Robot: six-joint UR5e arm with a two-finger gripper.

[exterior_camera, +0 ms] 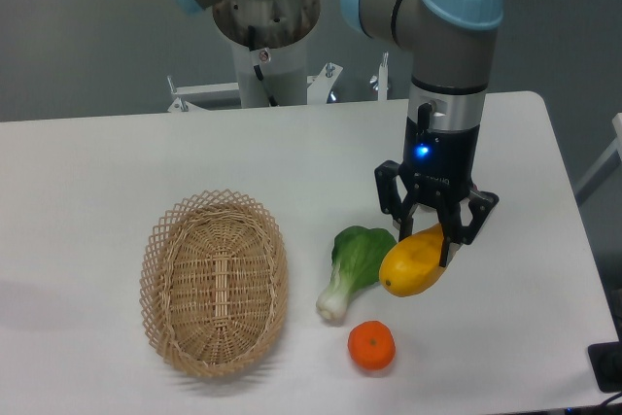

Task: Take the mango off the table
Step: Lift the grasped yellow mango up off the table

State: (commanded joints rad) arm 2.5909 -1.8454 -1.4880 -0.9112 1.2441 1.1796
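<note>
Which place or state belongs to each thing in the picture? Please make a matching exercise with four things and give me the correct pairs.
Things:
1. mango
2. basket
3. orange
4. green vegetable

Places or states:
A. empty, on the left part of the table
B. held in the gripper
C. lying between the basket and the mango
D. nearest the front edge of the table, below the vegetable in the picture

Pairs: 1-B, 2-A, 3-D, 4-C

I see the white counter (117, 162) carrying a wicker basket (214, 282), a bok choy (356, 265) and an orange (371, 346).
</note>
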